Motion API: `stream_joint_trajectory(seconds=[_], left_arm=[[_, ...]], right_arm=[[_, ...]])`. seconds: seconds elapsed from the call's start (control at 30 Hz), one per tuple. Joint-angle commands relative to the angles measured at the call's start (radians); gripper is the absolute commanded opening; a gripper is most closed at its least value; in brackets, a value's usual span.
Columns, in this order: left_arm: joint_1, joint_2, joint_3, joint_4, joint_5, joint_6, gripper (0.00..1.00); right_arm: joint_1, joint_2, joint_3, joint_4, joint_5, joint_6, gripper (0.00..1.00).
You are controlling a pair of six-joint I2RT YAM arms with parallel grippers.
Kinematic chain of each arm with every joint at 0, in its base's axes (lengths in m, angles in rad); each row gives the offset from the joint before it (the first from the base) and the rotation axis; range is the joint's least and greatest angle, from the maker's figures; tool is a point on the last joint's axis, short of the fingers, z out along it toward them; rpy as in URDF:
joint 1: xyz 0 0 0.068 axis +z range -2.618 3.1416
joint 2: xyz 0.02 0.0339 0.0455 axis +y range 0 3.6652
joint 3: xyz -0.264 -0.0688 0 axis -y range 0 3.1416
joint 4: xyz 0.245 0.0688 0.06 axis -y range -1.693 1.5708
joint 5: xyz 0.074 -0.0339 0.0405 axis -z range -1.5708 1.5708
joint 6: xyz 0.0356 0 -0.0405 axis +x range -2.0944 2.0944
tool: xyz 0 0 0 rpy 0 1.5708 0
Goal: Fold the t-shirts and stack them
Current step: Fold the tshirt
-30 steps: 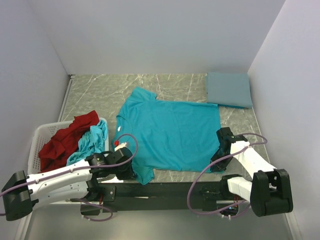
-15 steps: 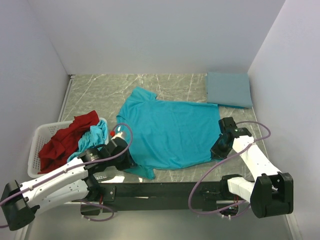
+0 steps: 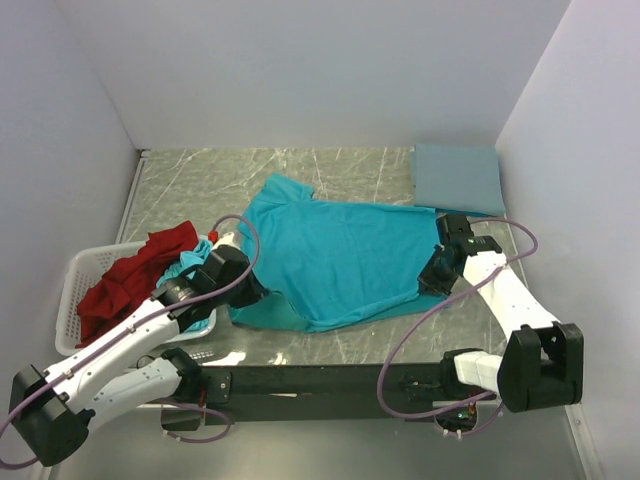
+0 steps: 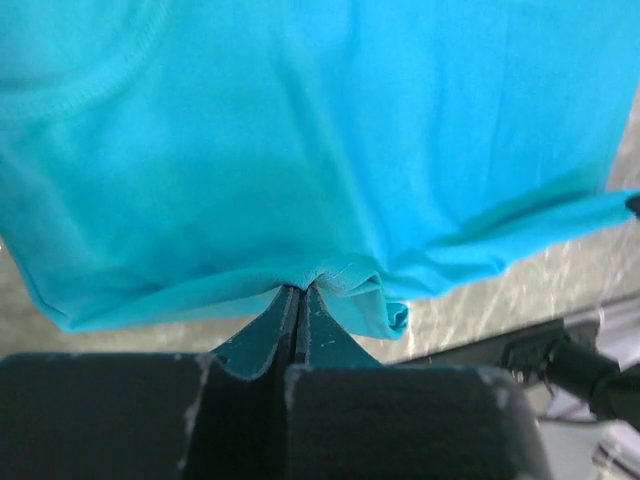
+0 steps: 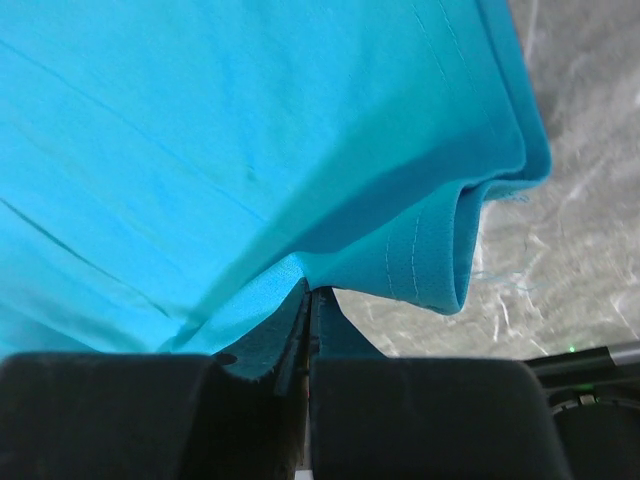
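A bright teal t-shirt (image 3: 340, 260) lies spread across the middle of the top view, its collar toward the left of the frame and one sleeve reaching toward the upper centre. Its lower edge is caught at both ends. At the lower left corner of the garment the left gripper (image 3: 240, 285) has its jaws closed tight on a small bunch of the hem. In the left wrist view the jaws meet with only a thin pinch of cloth between them (image 4: 297, 295), and the teal t-shirt (image 4: 300, 130) fills the frame above, its ribbed collar seam in the upper left. At the right edge of the garment the right gripper (image 3: 437, 272) has its jaws pressed together on the fabric as well. The right wrist view shows the fold clamped at the lower centre (image 5: 308, 295), with the stitched hem curling over to the right of the pinch and the teal t-shirt (image 5: 200, 130) covering most of the frame.

A folded grey-blue t-shirt (image 3: 458, 178) lies flat in the upper right corner of the grey marbled surface (image 3: 200, 180), well apart from the left arm and just beyond the spread garment's upper right corner.

At the left of the frame a white lattice basket (image 3: 68, 310) holds a crumpled red t-shirt (image 3: 130, 275). A second teal t-shirt (image 3: 190, 268) spills over the basket's right side, just beside the left gripper.
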Motion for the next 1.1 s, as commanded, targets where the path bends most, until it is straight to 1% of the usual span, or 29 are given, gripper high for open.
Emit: stream_joint_trajectory(seconds=[0.0, 0.23, 0.37, 0.7, 0.87, 1.07], left_arm=[[0.035, 0.023, 0.059, 0.073, -0.054, 0.063, 0.00], [0.092, 0.109, 0.104, 0.160, -0.066, 0.115, 0.00], [0.122, 0.144, 0.118, 0.222, -0.094, 0.122, 0.00], [0.193, 0.246, 0.131, 0.384, -0.088, 0.143, 0.00], [0.220, 0.304, 0.156, 0.446, -0.040, 0.174, 0.00], [0.248, 0.368, 0.171, 0.527, -0.006, 0.200, 0.00]], right_arm=[[0.001, 0.021, 0.060, 0.053, -0.002, -0.020, 0.00], [-0.002, 0.036, 0.115, 0.073, 0.042, -0.017, 0.00], [-0.007, 0.080, 0.150, 0.055, 0.051, -0.029, 0.00], [-0.030, 0.123, 0.133, 0.150, 0.051, 0.018, 0.00], [-0.042, 0.133, 0.143, 0.159, 0.090, 0.022, 0.00], [-0.054, 0.150, 0.136, 0.196, 0.085, 0.034, 0.00]])
